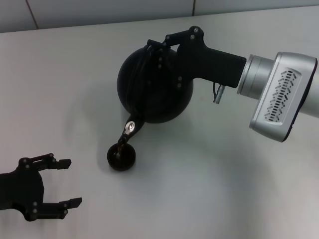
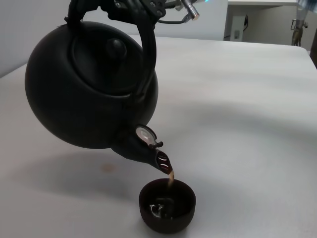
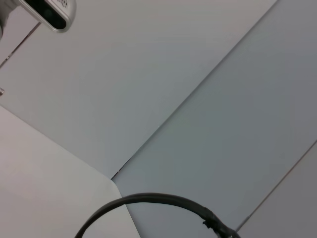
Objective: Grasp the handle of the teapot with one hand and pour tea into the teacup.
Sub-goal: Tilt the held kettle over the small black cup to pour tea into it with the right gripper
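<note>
I have the right claw (image 1: 167,47) clenched on the handle (image 2: 146,47) of the teapot (image 1: 154,87), which hangs clear of the surface (image 1: 224,189) and is tipped forward so its spout (image 2: 156,156) points down over the teacup (image 1: 121,156). The grip is high on the arch, which lets the round body swing low under the wrist and puts the spout as the lowest point, just above the cup's rim. From the left wrist view I can see a thin brown stream falling from the spout into the teacup (image 2: 167,206), and liquid already glinting in the bottom of it, so I judge the pour to be under way, with the cup only partly filled.

The teacup sits on the surface directly below the spout, in front of the pot and closer to the robot's body. It is tiny against the pot, so the tilt looks deliberately modest: a steeper angle would likely overshoot the far rim or splash.

The left claw (image 1: 65,181) is parked low on the robot's left, fingers spread and holding nothing, well apart from the cup. Its camera gives me the best view of the stream.

The right wrist view shows wall, part of the table and a dark curved band, nothing of use for the pour.
</note>
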`<state>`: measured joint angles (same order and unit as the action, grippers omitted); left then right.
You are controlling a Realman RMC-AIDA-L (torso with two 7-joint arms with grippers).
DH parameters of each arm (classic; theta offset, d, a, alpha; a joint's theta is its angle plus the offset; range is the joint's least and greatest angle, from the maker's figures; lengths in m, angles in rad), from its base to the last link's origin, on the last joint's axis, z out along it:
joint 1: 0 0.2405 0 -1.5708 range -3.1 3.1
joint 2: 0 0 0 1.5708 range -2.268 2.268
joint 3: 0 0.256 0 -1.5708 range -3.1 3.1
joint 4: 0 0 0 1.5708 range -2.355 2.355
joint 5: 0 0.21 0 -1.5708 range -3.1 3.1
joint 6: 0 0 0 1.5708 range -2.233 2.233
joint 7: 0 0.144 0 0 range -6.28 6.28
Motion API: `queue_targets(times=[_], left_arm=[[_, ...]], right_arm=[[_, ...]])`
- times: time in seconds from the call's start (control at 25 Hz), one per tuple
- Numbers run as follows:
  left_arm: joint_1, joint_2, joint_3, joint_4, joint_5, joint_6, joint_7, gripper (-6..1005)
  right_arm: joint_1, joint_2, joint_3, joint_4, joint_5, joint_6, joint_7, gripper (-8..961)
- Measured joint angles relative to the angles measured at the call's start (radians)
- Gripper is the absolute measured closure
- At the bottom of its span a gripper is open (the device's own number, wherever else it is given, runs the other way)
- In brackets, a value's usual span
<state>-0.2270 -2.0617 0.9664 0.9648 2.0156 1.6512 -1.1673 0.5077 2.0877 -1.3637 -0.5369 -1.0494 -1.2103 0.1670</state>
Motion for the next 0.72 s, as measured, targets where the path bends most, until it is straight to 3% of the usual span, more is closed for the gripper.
queue_targets(times=[0.72], left_arm=[[0.0, 0.0, 0.0, 0.0, 0.0, -0.008, 0.0, 136]], right_arm=[[-0.001, 0.001, 0.0, 0.002, 0.0, -0.005, -0.004, 874]])
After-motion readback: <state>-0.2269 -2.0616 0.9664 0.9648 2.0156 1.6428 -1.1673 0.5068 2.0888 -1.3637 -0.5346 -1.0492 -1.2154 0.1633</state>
